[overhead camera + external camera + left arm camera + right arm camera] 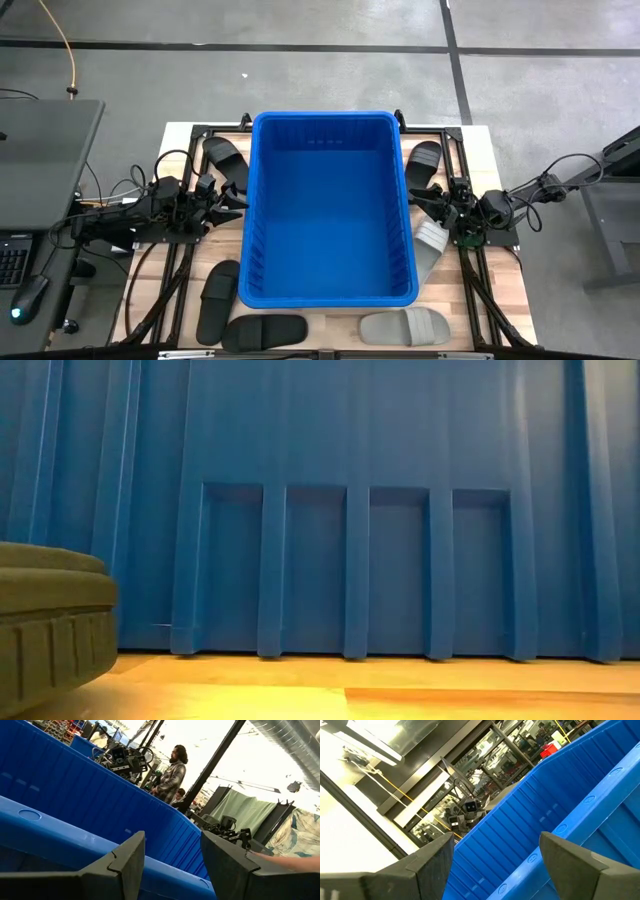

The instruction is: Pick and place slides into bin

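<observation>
Both grippers stand with fingers spread and nothing between them: the left gripper (232, 203) hangs just beside the left wall of the bin (330, 295), and the right gripper (428, 204) just beside its right wall, each aimed inward over the rim, as both wrist views show by the blue rim lying past the parted fingers (131, 857) and (437, 855). No slide is in hand, and the bin's floor looks bare in the high view, so the task seems to stand at or near its start, in the reach-for-a-slide step. Slides lie all round the tub on the table (490, 150): a black slide (226, 160) at the far left by the left gripper, a black slide (424, 160) at the far right, a grey slide (432, 242) just beside the right wall under the right arm, a black slide (217, 298) at the near left, another black slide (264, 330) at the near edge, and a grey slide (405, 326) beside it. The next move likely calls for one gripper to tip down toward its nearest slide, set its fingers either side of the strap or sole edge, close, lift clear of the tall rim and let go over the bin; the high wall so near is the thing to mind. A person (171, 774) stands in the room beyond
</observation>
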You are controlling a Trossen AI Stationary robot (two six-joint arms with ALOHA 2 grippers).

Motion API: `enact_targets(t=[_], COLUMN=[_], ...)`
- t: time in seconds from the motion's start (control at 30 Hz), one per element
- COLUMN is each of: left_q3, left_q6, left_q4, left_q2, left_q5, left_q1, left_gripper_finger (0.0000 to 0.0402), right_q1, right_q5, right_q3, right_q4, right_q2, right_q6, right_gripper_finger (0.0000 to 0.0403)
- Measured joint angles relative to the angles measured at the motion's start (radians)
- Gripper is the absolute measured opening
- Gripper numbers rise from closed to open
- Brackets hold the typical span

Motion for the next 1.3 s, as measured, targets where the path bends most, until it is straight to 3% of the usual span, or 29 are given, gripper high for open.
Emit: enact_targets(t=[0.1, 0.2, 0.33, 0.43, 0.7, 1.03, 1.3], left_q3=[-0.001, -0.002, -0.002, -0.002, -0.002, -0.001, 0.001], left_q6=[-0.012, -0.136, -0.448, -0.592, -0.687, -0.735, -0.854], left_q4=[0.007, 0.026, 0.083, 0.126, 0.136, 0.128, 0.41], left_q2=[0.0, 0.001, 0.001, 0.001, 0.0, 0.001, 0.001], left_q5=[-0.002, -0.001, -0.012, -0.066, -0.23, -0.268, -0.24], left_q1=[0.0, 0.0, 0.0, -0.001, -0.001, 0.0, 0.0], left_gripper_finger=[0.0184, 0.0184, 0.0184, 0.0184, 0.0184, 0.0184, 0.0184], right_q1=[0.0, -0.002, -0.002, -0.002, -0.002, -0.002, -0.001], right_q5=[0.009, 0.179, 0.359, 0.419, 0.454, 0.436, 0.424], right_q3=[0.0, 0.0, 0.0, 0.0, 0.001, 0.033, 0.034], right_q4=[0.0, 0.003, 0.052, 0.052, 0.062, 0.069, 0.049], right_q2=[0.0, 0.0, 0.0, 0.0, 0.0, 0.0, 0.0], right_q6=[-0.006, -0.058, 0.282, 0.491, 0.671, 0.653, 0.768], right_gripper_finger=[0.0281, 0.0281, 0.0281, 0.0281, 0.0281, 0.0281, 0.0281])
